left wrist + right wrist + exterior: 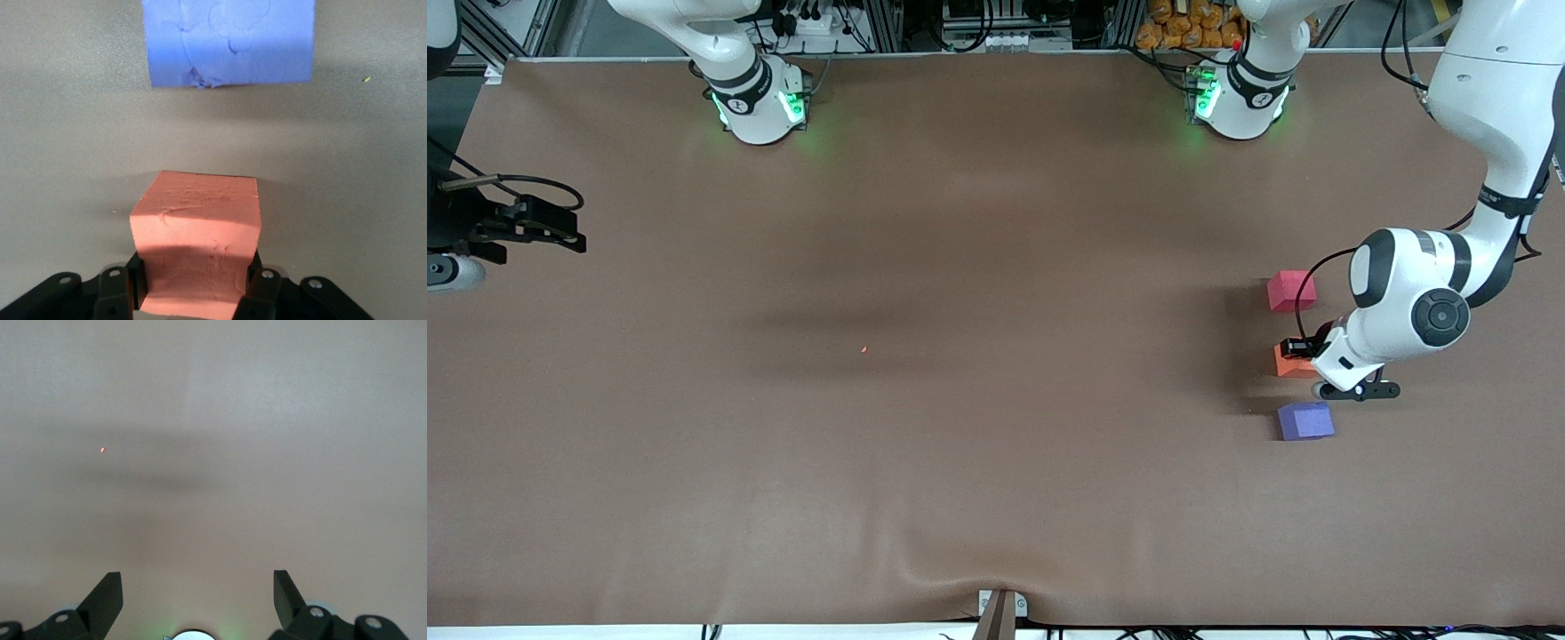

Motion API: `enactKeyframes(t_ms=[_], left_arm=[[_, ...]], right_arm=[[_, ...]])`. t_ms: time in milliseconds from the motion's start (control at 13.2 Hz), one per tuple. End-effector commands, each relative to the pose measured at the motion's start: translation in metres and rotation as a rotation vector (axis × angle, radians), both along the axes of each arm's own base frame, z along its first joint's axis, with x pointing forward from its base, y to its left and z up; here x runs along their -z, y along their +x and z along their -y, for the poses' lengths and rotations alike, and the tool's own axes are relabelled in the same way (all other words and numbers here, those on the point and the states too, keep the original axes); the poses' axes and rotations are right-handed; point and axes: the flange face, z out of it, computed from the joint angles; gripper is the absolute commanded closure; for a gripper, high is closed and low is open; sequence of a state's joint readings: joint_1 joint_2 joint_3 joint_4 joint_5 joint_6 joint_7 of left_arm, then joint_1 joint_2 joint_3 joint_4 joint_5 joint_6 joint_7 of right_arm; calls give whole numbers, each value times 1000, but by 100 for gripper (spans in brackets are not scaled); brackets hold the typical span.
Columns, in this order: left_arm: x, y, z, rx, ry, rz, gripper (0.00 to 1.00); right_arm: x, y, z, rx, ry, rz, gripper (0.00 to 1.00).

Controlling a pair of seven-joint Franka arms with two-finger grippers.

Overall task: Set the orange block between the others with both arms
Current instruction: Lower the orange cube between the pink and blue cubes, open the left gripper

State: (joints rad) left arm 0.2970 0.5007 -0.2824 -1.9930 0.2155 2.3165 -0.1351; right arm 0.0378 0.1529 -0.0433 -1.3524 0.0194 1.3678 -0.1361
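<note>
plain brown desk mat [960, 427], racks and cables along the edge where the bases sit. left gripper [197, 293] is clamped on the small matte orange foam cube [197, 233], low at the desk's left-arm end. can't tell if the cube touches the mat. it sits in the gap between the pinkish-red foam cube [1290, 291], toward the base edge, and the purple-blue foam cube [229, 41], toward the camera edge, apart from both. so the three already run in a line and i'd guess only the release is left. right gripper [538, 229] waits, fingers spread and empty, over the right-arm edge, well apart from the cubes.
</note>
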Motion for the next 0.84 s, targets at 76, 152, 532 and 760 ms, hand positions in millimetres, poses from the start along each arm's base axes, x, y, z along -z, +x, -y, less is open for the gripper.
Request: enactKeyframes(t_ms=[76,152,532,760], left_arm=[[0,0,4,15,7,17,26],[-3,2,6,15,7,23,0],[-46,26,14,36,3,102,0],[-109,42,18,41,33,109,0]], right_arm=[[-8,-21,5,1,-3,-75,0],[-10,-27,4,1,-4,-106,0],[-54,-64,16,14,9,-77,0],[-57,-68,18,16,8,-73,0]])
